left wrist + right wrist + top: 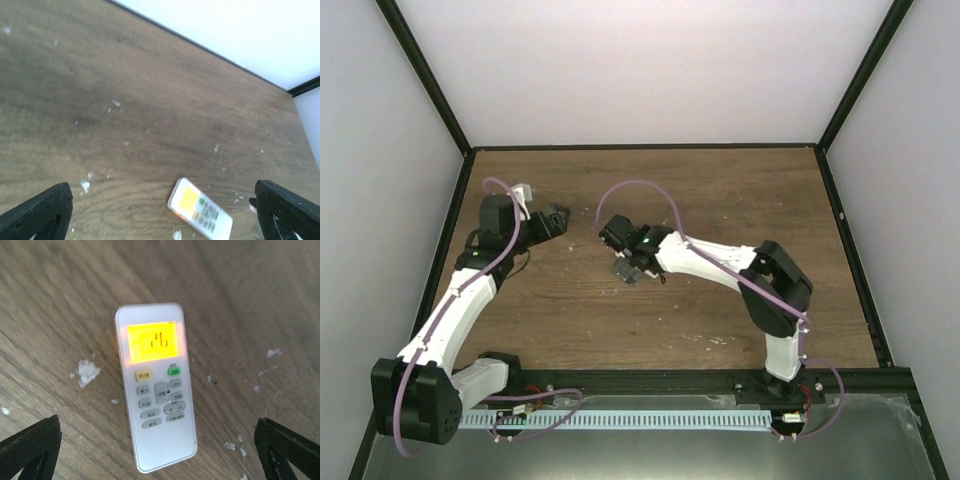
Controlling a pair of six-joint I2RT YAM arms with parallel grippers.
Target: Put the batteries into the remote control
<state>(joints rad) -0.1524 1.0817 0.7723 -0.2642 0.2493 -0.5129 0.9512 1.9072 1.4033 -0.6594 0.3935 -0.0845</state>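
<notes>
Remote control (156, 390) lay face up on the table (250, 300), just under my right gripper (159, 452), which stood wide apart; my left gripper (162, 212) was also spread. It looked like light, stiff, slippery plastic; I would pinch its long edges near the middle.

Table (125, 100): brown wood grain, filling most of the view, scattered with small white flecks (86, 186). Remote (200, 209): white, lying flat and face up on the table near the bottom edge, right of centre, set on a diagonal. Its screen (189, 197) glows yellow at the upper-left end, with rows of small buttons (209, 216) below it, one of them green; labels too blurred to read. Left hand (162, 192): two black fingers (42, 210) at the bottom corners, spread wide, holding nothing, the remote between them and nearer the right one. Wall (240, 30): plain white, upper right, meeting the table along a dark line. Frame bar (305, 86): black, at the right edge.
</notes>
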